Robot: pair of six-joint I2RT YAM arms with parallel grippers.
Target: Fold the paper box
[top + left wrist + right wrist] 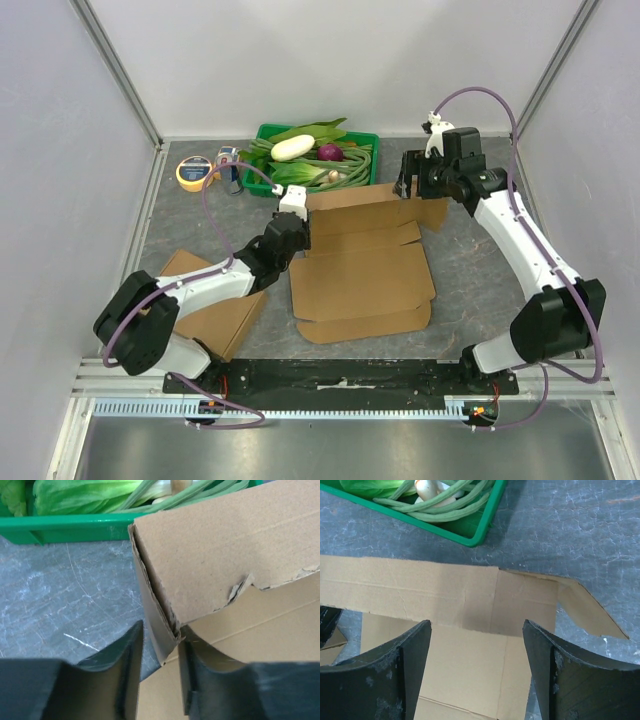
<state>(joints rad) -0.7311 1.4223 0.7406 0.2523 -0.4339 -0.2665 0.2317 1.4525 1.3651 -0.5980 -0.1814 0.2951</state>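
Evidently the fold is in its early stage. Nearest the arm bases, a spare cardboard sheet (225, 320) lies partly under the left arm, so its full outline is hidden. The paper box (360, 280) sits mid-table, its near panels flat and only the far wall raised.

At that wall's left corner the left gripper (160, 635) straddles the end flap with its jaws drawn narrow. Whether the pads actually press the card I cannot tell, as the wrist view cuts off their lower part. At the right end, the right gripper (476, 627) hangs wide and holds nothing, and the flap there splays outward.

The next move probably calls for a firm pinch and an inward turn along the crease, gently, since the edge looks torn. The green tray (75, 530) stands just behind the wall. Any locking slots are hard to make out.
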